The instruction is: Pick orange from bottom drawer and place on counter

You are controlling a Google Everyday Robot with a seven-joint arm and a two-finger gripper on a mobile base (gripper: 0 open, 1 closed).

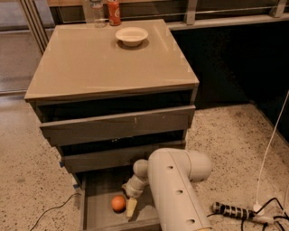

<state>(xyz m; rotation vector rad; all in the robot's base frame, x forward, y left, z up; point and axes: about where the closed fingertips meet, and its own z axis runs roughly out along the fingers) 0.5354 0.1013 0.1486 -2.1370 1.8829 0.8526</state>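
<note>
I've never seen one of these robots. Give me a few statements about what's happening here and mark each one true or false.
1. The orange lies in the bottom drawer. True.
2. The white bowl sits on the floor. False: it stands on the counter.
3. The robot's hand is over the counter. False: it is down inside the bottom drawer, right beside the orange.
4. A red soda can stands at the counter's far edge. True.
5. The bottom drawer is shut. False: it is pulled open.

Single high camera, apparently mounted above the arm, looks down over the counter (104,63). The gripper (130,208) sits low in frame, inside the bottom drawer (100,198).
</note>
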